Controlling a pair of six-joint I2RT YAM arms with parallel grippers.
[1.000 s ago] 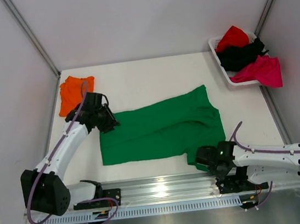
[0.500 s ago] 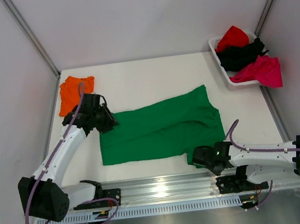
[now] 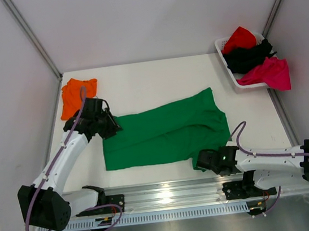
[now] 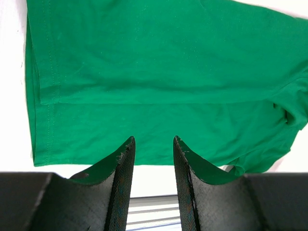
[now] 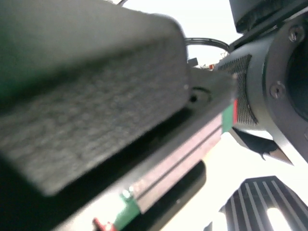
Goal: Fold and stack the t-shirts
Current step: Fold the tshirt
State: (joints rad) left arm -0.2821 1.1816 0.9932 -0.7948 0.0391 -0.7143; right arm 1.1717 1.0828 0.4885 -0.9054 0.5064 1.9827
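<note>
A bright green t-shirt lies spread flat across the middle of the table. It fills the left wrist view. My left gripper hovers at its far left corner, open, and the left wrist view shows nothing between the two fingers. My right gripper sits low on the shirt's near right sleeve, shut on the cloth there. The right wrist view is blurred, filled by one dark finger. An orange t-shirt lies folded at the back left.
A white basket at the back right holds red, black and magenta t-shirts. A metal rail runs along the near edge. White walls close in both sides.
My right gripper slid a little left along the near edge and closed at the green sleeve. The left gripper shifted only slightly at the far left corner and stayed open.
</note>
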